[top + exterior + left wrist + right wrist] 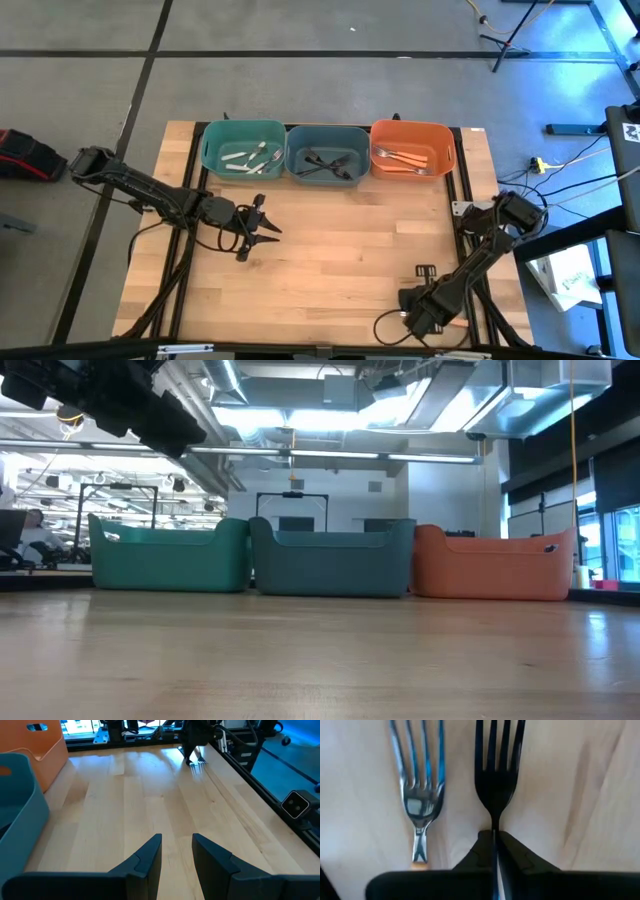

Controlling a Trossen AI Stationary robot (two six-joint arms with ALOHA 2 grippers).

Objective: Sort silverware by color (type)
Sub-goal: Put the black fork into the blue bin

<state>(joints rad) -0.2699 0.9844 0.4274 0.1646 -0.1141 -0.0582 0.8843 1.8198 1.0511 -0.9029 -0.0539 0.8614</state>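
Note:
Three bins stand in a row at the table's far side. The teal bin (243, 150) holds white-handled forks, the blue-grey bin (327, 153) black forks, the orange bin (412, 150) orange-handled forks. My right gripper (410, 302) is low at the near right edge, shut on a black fork (496, 775). Beside that one, a metal-tined fork with an orange handle (420, 805) lies flat on the wood. My left gripper (262, 228) hovers open over the left middle of the table, touching nothing. My right gripper pinches the black fork at its neck (495, 822), just below the tines, between the two fingertips (512, 847). The tines stick out ahead of the fingers, and the handle runs back between them. I cannot tell whether the fork is off the wood.
Bare wood stretches between the bins and both grippers (150, 795). A small black fitting (426, 270) sits on the right gripper. Cables and the table frame (465, 180) line the right edge.

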